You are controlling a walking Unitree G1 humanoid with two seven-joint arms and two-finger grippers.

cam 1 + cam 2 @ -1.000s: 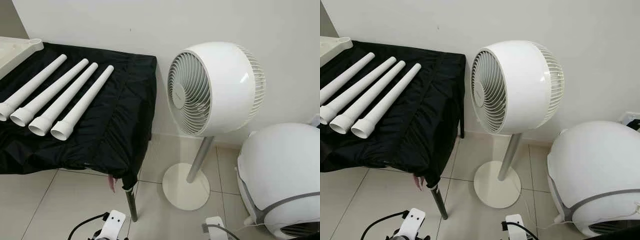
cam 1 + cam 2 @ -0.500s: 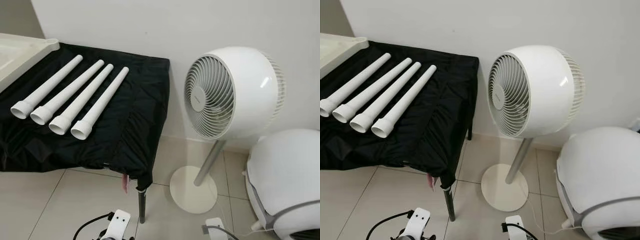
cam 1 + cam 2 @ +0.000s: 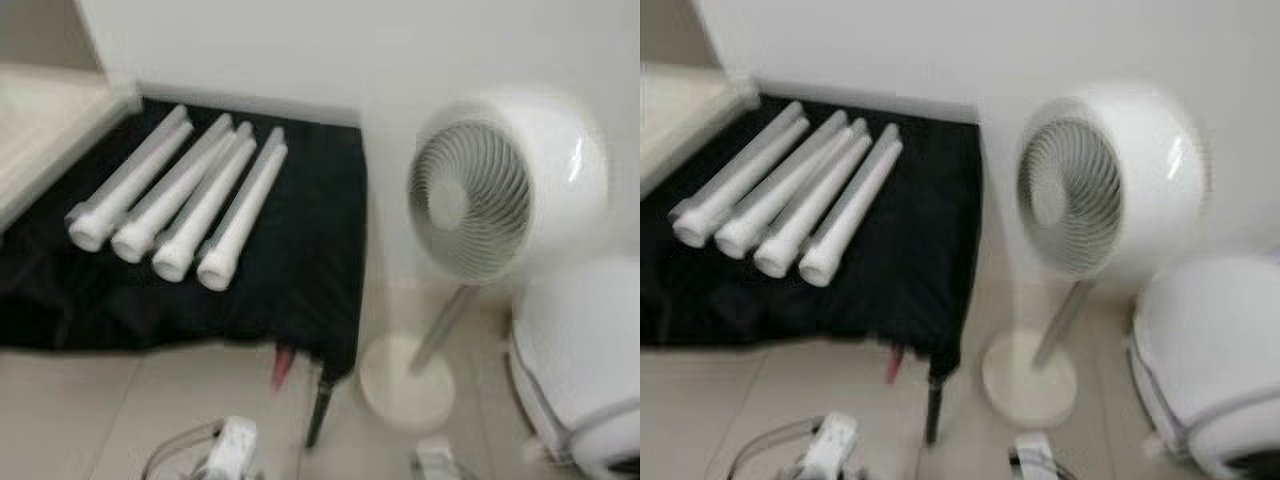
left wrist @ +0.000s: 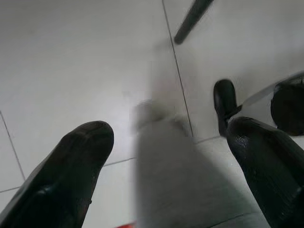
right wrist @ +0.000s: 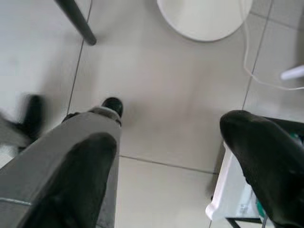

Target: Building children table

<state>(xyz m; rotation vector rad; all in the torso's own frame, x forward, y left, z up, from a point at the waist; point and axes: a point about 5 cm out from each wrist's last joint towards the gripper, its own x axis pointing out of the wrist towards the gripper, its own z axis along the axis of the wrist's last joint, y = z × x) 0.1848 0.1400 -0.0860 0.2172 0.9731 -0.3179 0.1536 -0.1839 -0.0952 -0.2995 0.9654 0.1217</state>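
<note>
Both head views are pretty smeared, so fine detail is gone. What you can still make out: four white legs (image 3: 178, 200) lying side by side on a counter (image 3: 310, 270) draped in black cloth. They're tapered tubes, fat open ends toward the front edge, thin ends pointing at the back edge by the wall, all slanted the same way and just about touching each other. They sit in the middle of the cloth, nearer the back than the front right corner. Whether the open ends have threads or caps, can't tell through the blur.

A pale tabletop (image 3: 45, 135) sits at the counter's left side, cut off by the frame, so its shape is mostly a guess I won't make. One dark counter leg (image 3: 933, 410) drops from the front right corner, with a small reddish tag (image 3: 282, 366) hanging off the cloth beside it.

Right of the counter on the tiled floor: a white fan (image 3: 505, 185) on a round base, and a white dome-shaped thing (image 3: 1205, 350) cut off at the right edge.

Both arms hang low over the floor. Left end effector (image 4: 171, 166) has its fingers spread wide apart, nothing between them. Right end effector (image 5: 178, 166) is the same, spread and empty, with the fan base (image 5: 204, 16) above it.
</note>
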